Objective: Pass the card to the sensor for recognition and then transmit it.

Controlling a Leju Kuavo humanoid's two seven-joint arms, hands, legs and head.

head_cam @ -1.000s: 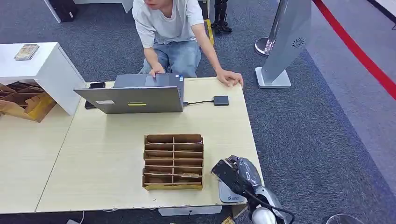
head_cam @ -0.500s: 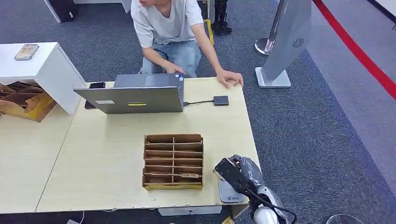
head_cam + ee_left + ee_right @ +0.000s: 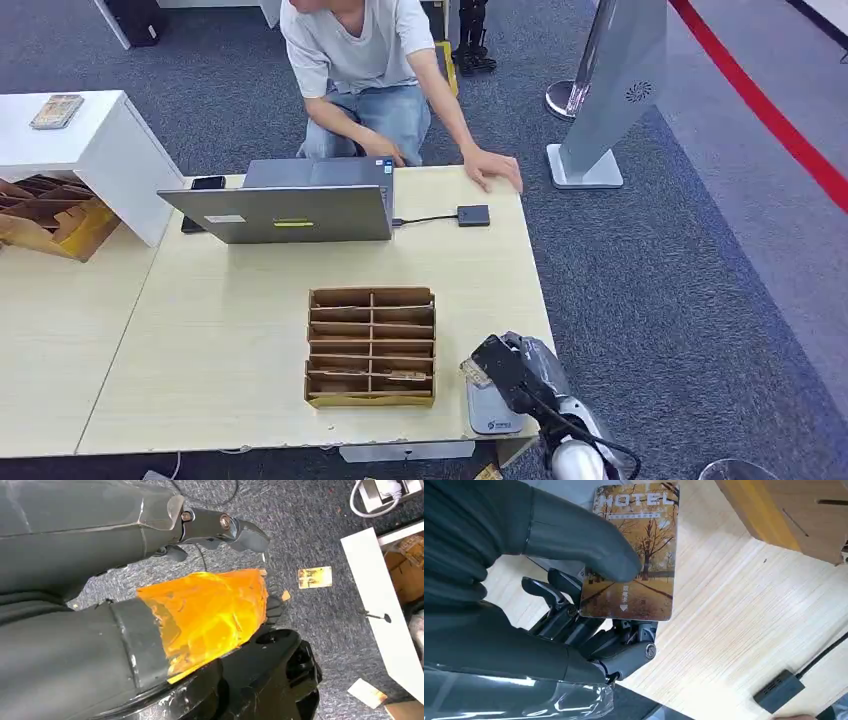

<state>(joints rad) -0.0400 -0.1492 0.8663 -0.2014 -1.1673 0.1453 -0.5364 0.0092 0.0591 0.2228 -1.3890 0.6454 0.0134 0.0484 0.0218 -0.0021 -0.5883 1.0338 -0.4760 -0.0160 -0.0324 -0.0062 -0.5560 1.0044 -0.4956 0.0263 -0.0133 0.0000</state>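
My right hand (image 3: pixel 508 375) hovers at the table's front right corner, just above the pale grey sensor pad (image 3: pixel 490 415). It pinches a hotel card (image 3: pixel 634 555) printed with autumn trees between thumb and fingers (image 3: pixel 574 615); the card (image 3: pixel 477 372) sticks out toward the cardboard organizer. My left hand (image 3: pixel 200 605), its thumb wrapped in orange tape, hangs over the carpet with fingers (image 3: pixel 225 525) stretched out and nothing in it.
A cardboard slot organizer (image 3: pixel 371 347) stands left of my right hand. Farther back are a laptop (image 3: pixel 290 205) and a small black box (image 3: pixel 474 215) on a cable. A person (image 3: pixel 365 60) crouches behind the table (image 3: pixel 220 330), one hand (image 3: pixel 492 168) on its edge. Loose cards (image 3: pixel 315 576) lie on the floor.
My right hand has drifted slightly right and toward the table's front edge with the card, over the sensor pad. The person's other hand has moved along behind the laptop.
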